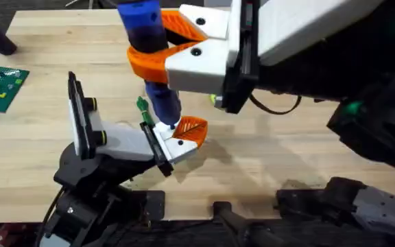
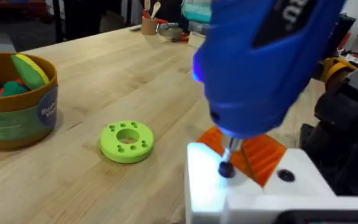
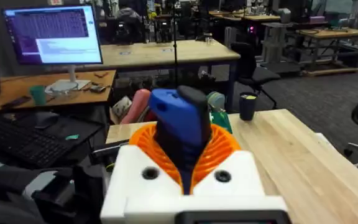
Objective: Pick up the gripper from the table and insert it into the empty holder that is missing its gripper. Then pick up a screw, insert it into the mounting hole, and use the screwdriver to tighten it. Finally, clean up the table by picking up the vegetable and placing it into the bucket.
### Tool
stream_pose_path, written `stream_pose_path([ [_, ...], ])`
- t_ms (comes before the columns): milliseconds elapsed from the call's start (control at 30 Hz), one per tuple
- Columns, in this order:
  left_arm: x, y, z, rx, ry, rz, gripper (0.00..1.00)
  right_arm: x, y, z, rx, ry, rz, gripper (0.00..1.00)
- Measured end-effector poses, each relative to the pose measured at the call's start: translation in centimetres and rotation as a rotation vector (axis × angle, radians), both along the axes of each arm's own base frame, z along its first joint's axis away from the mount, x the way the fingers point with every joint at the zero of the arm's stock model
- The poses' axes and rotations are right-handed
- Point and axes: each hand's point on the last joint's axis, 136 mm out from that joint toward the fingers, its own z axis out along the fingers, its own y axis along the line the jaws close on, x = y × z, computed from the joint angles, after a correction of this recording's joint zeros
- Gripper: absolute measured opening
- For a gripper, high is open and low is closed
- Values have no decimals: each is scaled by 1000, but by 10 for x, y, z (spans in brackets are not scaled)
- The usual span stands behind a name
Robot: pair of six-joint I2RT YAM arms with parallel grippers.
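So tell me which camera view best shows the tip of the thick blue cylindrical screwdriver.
The left wrist view: the screwdriver bit meets a dark screw on the white base beside the orange ribbed gripper. Overhead shows the screwdriver's whole body, its tip small. The right wrist view shows its black-capped top between orange fingers.

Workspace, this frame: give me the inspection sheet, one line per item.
Surface: light wooden table, plank grain visible.
Job's things: blue screwdriver upright, tip on a dark screw in the white base of the small orange gripper, seated on the holder. Bucket holds vegetables.
Clutter: green ring; green circuit board.
Grippers: right gripper shut on the screwdriver; left cannot tell.
Cables: black cable under the right arm.
Surroundings: desks, monitor, office chairs.
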Motion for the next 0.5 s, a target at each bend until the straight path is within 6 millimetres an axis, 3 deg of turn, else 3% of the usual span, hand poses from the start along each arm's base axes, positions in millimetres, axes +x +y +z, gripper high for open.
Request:
stream_pose_path([
  [500, 0, 0, 0, 0, 0, 0, 11, 0, 0, 0, -2, -13, -1, 49],
])
